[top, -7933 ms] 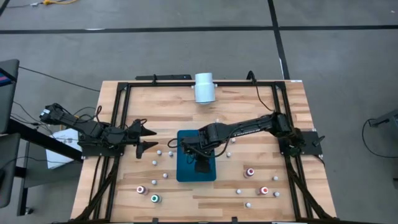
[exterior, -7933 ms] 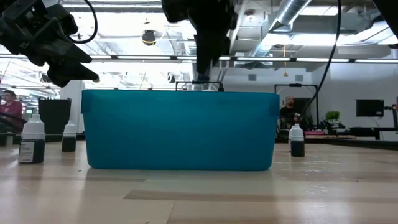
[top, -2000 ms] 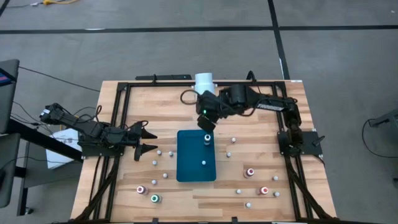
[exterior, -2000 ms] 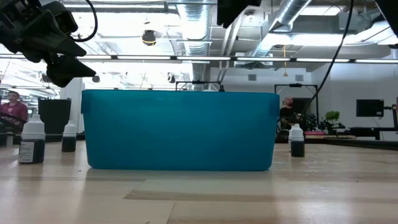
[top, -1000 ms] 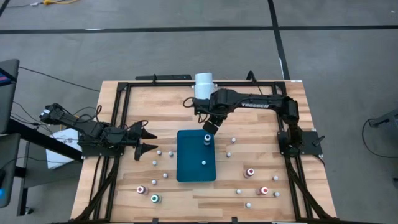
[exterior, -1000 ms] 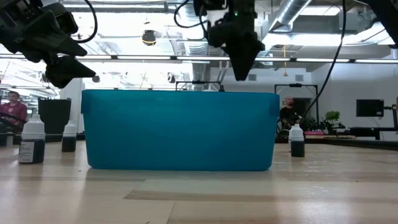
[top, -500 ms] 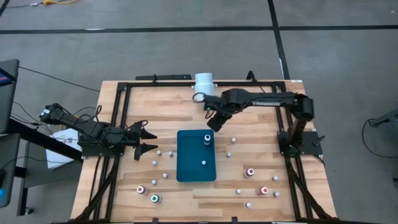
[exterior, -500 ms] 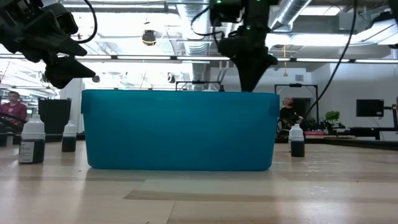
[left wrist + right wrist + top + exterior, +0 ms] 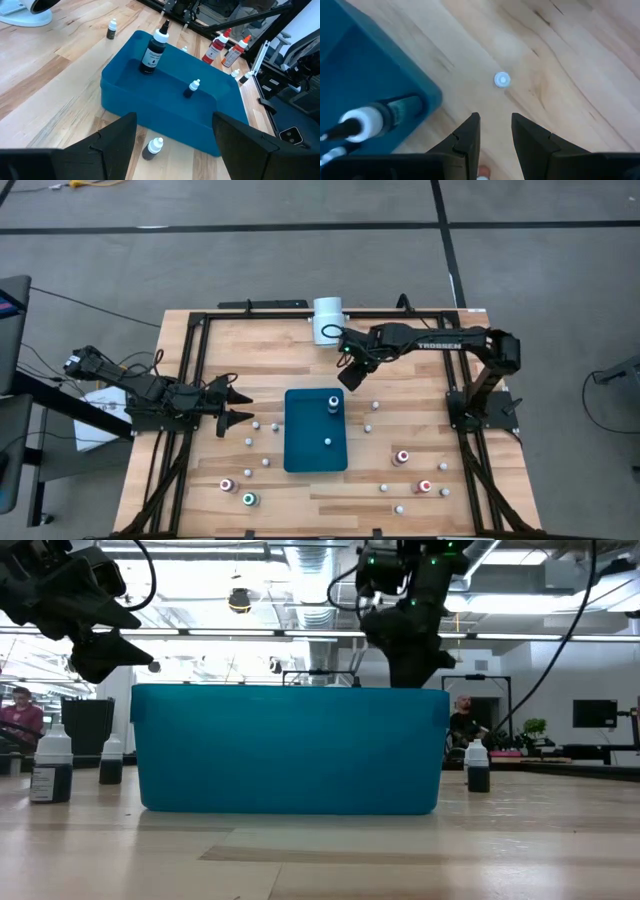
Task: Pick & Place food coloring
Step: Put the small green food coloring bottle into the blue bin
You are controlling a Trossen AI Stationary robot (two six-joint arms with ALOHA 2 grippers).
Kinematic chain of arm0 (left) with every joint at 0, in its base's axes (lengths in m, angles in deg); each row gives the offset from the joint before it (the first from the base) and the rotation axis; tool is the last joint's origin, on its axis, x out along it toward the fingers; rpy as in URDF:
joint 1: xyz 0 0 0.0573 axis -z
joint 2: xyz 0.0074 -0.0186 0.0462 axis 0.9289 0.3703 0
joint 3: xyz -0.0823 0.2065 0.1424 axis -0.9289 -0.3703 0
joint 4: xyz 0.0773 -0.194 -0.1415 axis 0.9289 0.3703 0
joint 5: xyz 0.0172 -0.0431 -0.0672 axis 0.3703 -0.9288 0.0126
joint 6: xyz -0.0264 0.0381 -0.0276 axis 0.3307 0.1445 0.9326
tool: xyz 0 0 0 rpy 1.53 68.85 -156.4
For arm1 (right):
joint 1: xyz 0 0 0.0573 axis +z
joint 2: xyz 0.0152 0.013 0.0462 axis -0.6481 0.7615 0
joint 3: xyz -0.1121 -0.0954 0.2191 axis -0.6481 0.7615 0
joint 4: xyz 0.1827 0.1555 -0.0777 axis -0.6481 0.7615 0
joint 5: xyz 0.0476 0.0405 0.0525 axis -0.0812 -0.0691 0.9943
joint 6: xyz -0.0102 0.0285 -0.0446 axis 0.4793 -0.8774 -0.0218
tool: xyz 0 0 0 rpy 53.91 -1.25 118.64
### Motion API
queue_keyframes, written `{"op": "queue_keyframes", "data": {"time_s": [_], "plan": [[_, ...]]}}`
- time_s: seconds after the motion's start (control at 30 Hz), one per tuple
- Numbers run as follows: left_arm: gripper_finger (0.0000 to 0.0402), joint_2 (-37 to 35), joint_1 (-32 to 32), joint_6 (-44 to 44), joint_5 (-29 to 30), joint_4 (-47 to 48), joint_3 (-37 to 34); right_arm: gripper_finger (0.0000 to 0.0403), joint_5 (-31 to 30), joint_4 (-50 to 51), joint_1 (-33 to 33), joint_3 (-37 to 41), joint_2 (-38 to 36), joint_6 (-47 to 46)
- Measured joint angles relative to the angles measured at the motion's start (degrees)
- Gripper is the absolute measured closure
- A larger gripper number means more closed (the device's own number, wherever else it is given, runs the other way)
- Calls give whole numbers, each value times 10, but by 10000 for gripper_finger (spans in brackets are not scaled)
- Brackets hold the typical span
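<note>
Small bottles (image 9: 402, 457) are scattered on the wooden worktop (image 9: 402, 369). Grey floor (image 9: 300, 260) is seen around it. Left jaws are spread wide; right jaws are narrowly parted, empty.

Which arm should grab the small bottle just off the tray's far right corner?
Right. The right gripper hangs almost directly over that small bottle, jaws slightly apart and empty. The left gripper waits open beyond the tray.

wooden table (image 9: 260, 345) carries teal tray (image 9: 305, 455) (bottles (image 9: 249, 500) scattered around) and white cylinder (image 9: 327, 320).
</note>
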Motion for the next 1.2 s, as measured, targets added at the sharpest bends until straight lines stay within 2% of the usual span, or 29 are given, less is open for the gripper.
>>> {"op": "queue_keyframes", "data": {"time_s": [0.5,0.77,0.97,1.03,1.2], "plan": [[149,0,0,9,0,1,0,300,-13,-28,-12,0,7,28],[149,0,0,9,0,2,0,300,36,-54,-11,0,8,43],[149,0,0,9,0,3,0,300,48,-44,-15,-5,41,43],[149,0,0,9,0,4,0,300,53,-13,-16,-7,57,43],[149,0,0,18,0,7,0,300,60,2,-16,-42,100,67]]}}
